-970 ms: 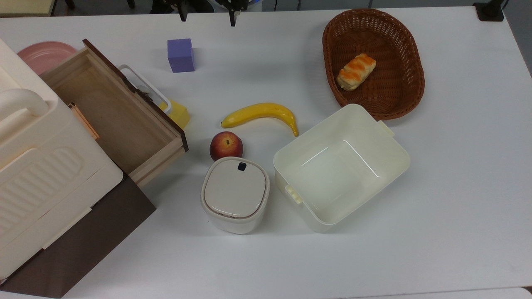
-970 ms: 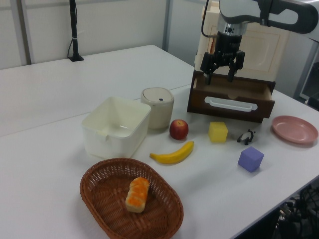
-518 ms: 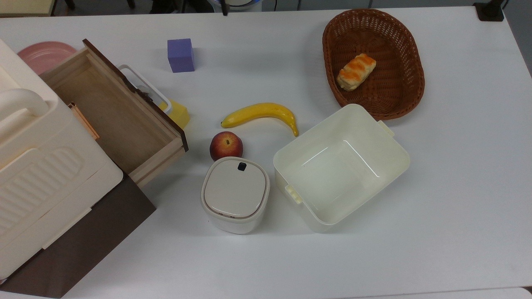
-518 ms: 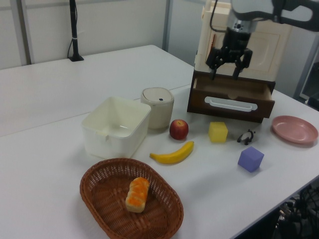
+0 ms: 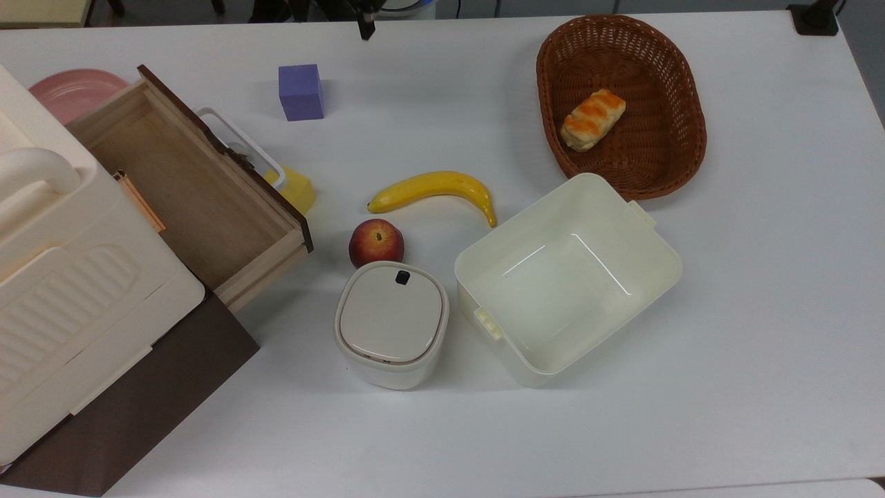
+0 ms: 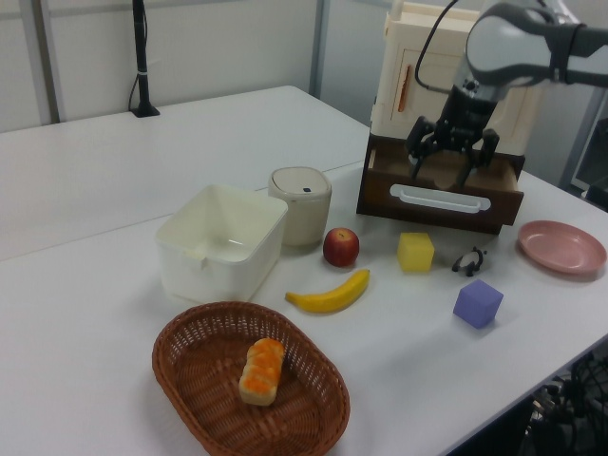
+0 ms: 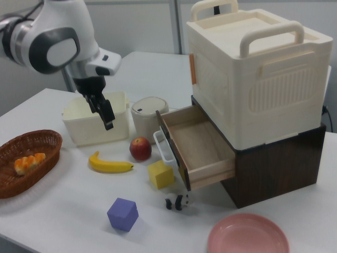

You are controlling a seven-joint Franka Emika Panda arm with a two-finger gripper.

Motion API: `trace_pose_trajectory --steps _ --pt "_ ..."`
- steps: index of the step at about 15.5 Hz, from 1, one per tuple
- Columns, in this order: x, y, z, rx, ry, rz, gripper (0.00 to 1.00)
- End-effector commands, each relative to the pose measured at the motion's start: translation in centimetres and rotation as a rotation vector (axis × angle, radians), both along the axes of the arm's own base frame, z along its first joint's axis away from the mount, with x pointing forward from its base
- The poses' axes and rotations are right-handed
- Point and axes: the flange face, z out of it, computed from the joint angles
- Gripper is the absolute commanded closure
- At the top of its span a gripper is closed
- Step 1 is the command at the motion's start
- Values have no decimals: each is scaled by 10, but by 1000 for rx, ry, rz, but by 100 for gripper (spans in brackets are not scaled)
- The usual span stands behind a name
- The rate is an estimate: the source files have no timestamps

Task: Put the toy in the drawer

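The toy (image 6: 468, 260), a tiny black-and-white panda, lies on the white table between the yellow cube (image 6: 415, 252) and the pink plate (image 6: 560, 247). In the right view the toy (image 7: 177, 202) sits just before the drawer's front corner. The drawer (image 6: 442, 190) is pulled out, its light wooden inside (image 5: 187, 187) bare, and it shows too as the drawer (image 7: 197, 147). My gripper (image 6: 444, 176) hangs open and holds nothing, in front of the drawer's dark panel in the left view and up and to the left view's left of the toy. The gripper (image 7: 105, 118) points down.
A purple cube (image 6: 478, 303) lies close to the toy. An apple (image 5: 376, 242), a banana (image 5: 435, 190), a lidded white bin (image 5: 391, 324), a cream tub (image 5: 567, 277) and a wicker basket (image 5: 622, 104) with a pastry occupy the table's middle. A cream case (image 7: 253, 68) tops the cabinet.
My gripper has moved to the left view's right and come lower, from above the drawer toward its front panel. It stays open. Nothing on the table has moved.
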Motion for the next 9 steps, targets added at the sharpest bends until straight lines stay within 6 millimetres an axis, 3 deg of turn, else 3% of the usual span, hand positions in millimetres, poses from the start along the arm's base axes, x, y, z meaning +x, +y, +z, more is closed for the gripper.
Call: trace_pose_trajectory --steps 1,3,7,9 --pt "-12 1 -31 -48 -31 -106 0" --pt "-13 -10 -36 -37 -38 -208 0" --pt "-19 -62 -42 29 -20 -446 0" --pt "-18 -68 -47 34 -9 -493 0"
